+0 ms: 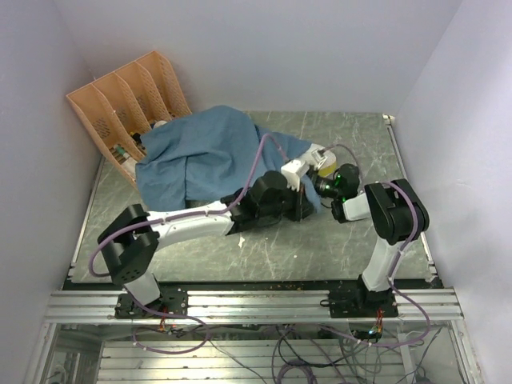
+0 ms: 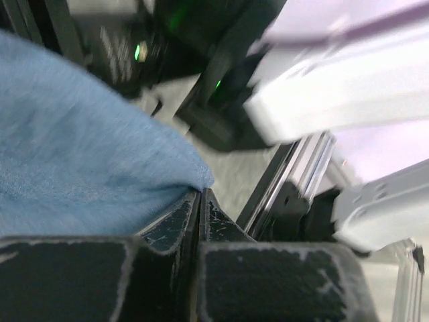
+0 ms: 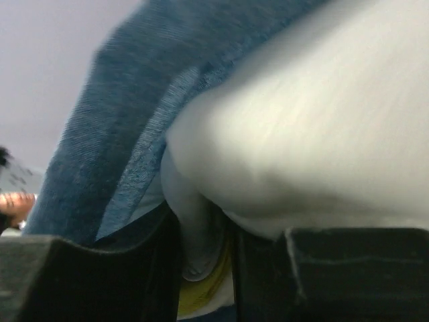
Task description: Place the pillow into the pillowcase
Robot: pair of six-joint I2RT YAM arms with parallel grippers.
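Table: carries the blue pillowcase, crumpled, mostly covering the white pillow.
Left claw: pinched tight on the pillowcase's edge.
Right claw: narrowly parted, the pillow's white-and-yellow edge between its fingers.

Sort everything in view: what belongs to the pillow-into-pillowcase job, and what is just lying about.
Job: wrinkled blue fabric pillowcase; plump cream-white pillow partly inside it; left tool pinching the blue fabric; right tool with the pillow's corner between its fingers.
Lying about: tan perforated slotted rack at the far left, holding small unidentifiable items.
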